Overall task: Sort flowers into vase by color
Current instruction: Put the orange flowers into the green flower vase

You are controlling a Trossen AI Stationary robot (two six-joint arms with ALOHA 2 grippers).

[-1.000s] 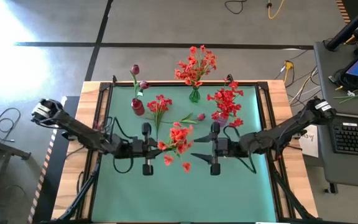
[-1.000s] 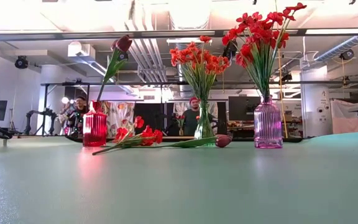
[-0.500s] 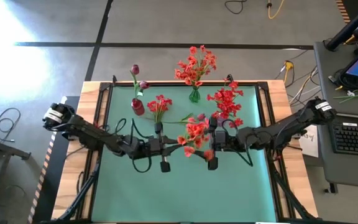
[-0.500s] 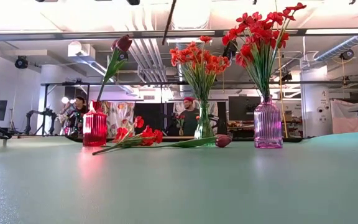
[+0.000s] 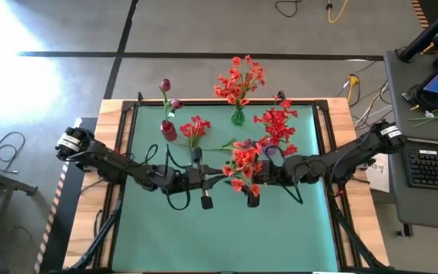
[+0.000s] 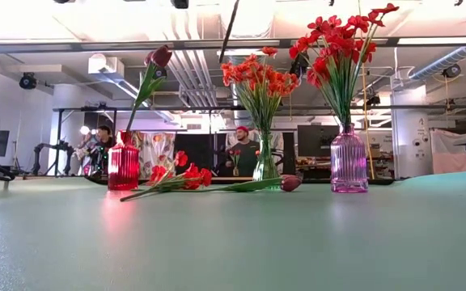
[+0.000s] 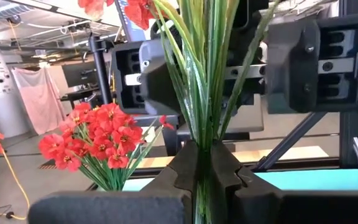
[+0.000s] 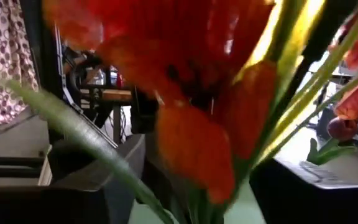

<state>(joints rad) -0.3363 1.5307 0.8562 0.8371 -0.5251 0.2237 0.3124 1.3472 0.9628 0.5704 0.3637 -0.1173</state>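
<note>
An orange-red spray (image 5: pixel 242 164) hangs over the middle of the table between my two grippers. My left gripper (image 5: pixel 220 175) comes from the left and is shut on its green stalks. My right gripper (image 7: pixel 229 68) faces it from the right, open, with a finger on either side of the stalks; whether it touches them I cannot tell. At the far side stand a red vase (image 5: pixel 169 131) with a magenta bud, a green vase (image 5: pixel 238 116) with orange-red sprays and a pink vase (image 6: pixel 349 162) with red clusters. A red cluster stem (image 5: pixel 195 129) and a magenta bud (image 5: pixel 245 143) lie on the mat. My left gripper pinches the bundle of thin green stalks (image 7: pixel 205 140) between its two fingers, below the blossoms. The fingers come about level from the table's left and lie across the stalks. The spray stands roughly upright, blossoms up, lifted clear of the mat.
The green mat (image 5: pixel 173 236) has free room along its near half. Wooden table edges and black rails (image 5: pixel 120 152) border it. A desk with a keyboard (image 5: pixel 432 167) stands to the right. People show in the room beyond in the low view.
My left gripper has carried the orange-red spray toward the table's right edge and a little toward the far edge, up to my right gripper. The spray has stayed upright and clear of the mat. My right gripper has shifted slightly toward the spray.
</note>
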